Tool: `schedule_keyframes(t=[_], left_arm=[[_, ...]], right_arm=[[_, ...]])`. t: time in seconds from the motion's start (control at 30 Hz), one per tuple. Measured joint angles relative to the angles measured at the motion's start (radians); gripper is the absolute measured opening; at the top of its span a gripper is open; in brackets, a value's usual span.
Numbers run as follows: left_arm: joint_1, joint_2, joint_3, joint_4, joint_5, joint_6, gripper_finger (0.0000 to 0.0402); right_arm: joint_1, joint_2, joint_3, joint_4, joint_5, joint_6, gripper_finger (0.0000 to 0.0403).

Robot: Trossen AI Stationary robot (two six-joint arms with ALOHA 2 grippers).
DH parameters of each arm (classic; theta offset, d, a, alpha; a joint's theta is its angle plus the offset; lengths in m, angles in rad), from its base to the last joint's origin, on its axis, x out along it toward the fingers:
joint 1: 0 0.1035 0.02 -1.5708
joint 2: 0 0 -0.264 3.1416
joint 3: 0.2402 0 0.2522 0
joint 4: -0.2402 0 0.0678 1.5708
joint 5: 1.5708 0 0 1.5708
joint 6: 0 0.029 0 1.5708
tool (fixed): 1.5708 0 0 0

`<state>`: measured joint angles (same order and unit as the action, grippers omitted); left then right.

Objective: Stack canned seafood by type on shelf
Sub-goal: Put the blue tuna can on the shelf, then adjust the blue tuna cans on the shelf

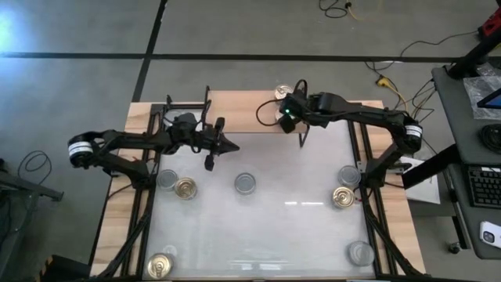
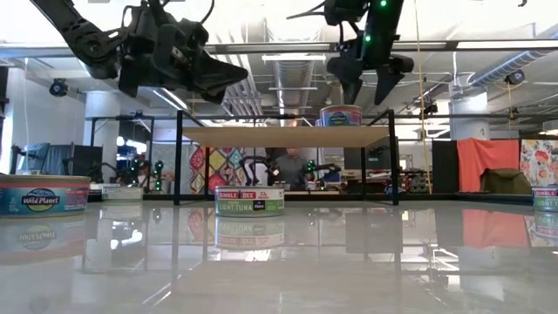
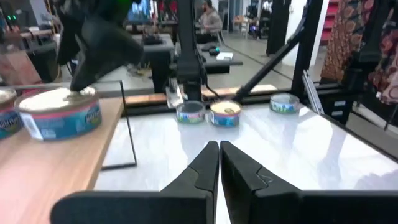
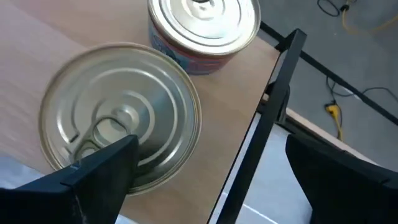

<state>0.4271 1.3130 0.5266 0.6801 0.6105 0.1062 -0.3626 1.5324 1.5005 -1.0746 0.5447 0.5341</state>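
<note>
Eight tins lie scattered on the bench (image 1: 297, 227), and none of them is stacked yet. At the left, a silver tin (image 1: 167, 179) and a gold tin (image 1: 186, 188) touch, and another gold one (image 1: 160, 265) sits at the near corner. From table height, the leftmost label reads "Wild Planet" (image 2: 44, 194).

The left gripper (image 1: 223, 145) waits above the bench in front of the shelf (image 1: 243, 110), its jaws pressed together.

A lone silver tin (image 1: 245, 183) sits mid-bench. Its label (image 2: 250, 201) reads "Bumble Bee" and "Light Tuna".

Two more tins stand side by side at the shelf's right end. The right gripper (image 4: 211, 146) hangs over the near tin (image 4: 121, 115) with its jaws wide apart and gripping nothing. The far tin (image 4: 202, 25) has a red-and-blue band, but its writing is too small to read.

The step looks like work on that near tin, and whether it is being set down or picked up cannot be told. To do it well, I judge the gripper should travel straight up or down and keep both fingers off the rim, so the tin does not slide toward the shelf edge or knock its neighbour. Any tin added next should match the type below and land centred on its lid.

At the right of the bench, a silver tin (image 1: 348, 175) and a gold tin (image 1: 342, 197) sit close together, with one more silver tin (image 1: 361, 252) nearer the front.
</note>
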Motion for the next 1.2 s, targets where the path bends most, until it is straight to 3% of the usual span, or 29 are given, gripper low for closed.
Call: schedule_keyframes(t=[0.37,0.5,0.67,1.2], left_arm=[[-0.008,-0.028,0.0,0.054,0.0,0.003,0.0],[-0.02,-0.028,0.0,0.064,0.0,0.001,0.0],[-0.023,-0.028,0.0,0.065,0.0,0.006,0.0],[-0.023,-0.028,0.0,0.064,0.001,0.016,0.0]], right_arm=[[0.003,0.001,0.0,0.199,0.019,-0.068,0.0398],[-0.027,0.022,0.0,0.311,0.111,-0.088,0.0398],[-0.094,0.043,0.0,0.328,0.208,-0.09,0.0398],[-0.173,0.119,0.0,0.347,0.154,-0.082,0.0398]])
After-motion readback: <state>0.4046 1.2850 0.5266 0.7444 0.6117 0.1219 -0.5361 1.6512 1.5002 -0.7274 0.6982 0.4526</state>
